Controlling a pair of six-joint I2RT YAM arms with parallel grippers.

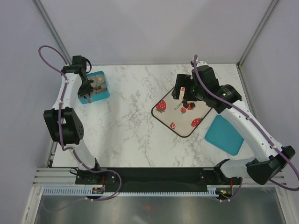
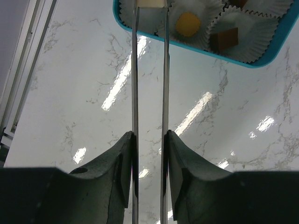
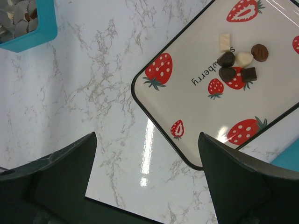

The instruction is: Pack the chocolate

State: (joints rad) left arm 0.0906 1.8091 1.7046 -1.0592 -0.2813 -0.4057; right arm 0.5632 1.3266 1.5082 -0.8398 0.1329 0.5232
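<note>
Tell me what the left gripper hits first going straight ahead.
The left gripper holds long thin metal tongs reaching into the teal rectangular box; the pale beige chocolate piece at their tips probably comes first, though depth is unclear.

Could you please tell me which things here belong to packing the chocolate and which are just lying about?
Job in hand:
- chocolate pieces on the strawberry tray
- teal box with paper cups, some filled
- tongs held in the left gripper
- right gripper, open above the tray
- flat teal lid beside the tray, untouched

Lying about:
- nothing that I can see
</note>
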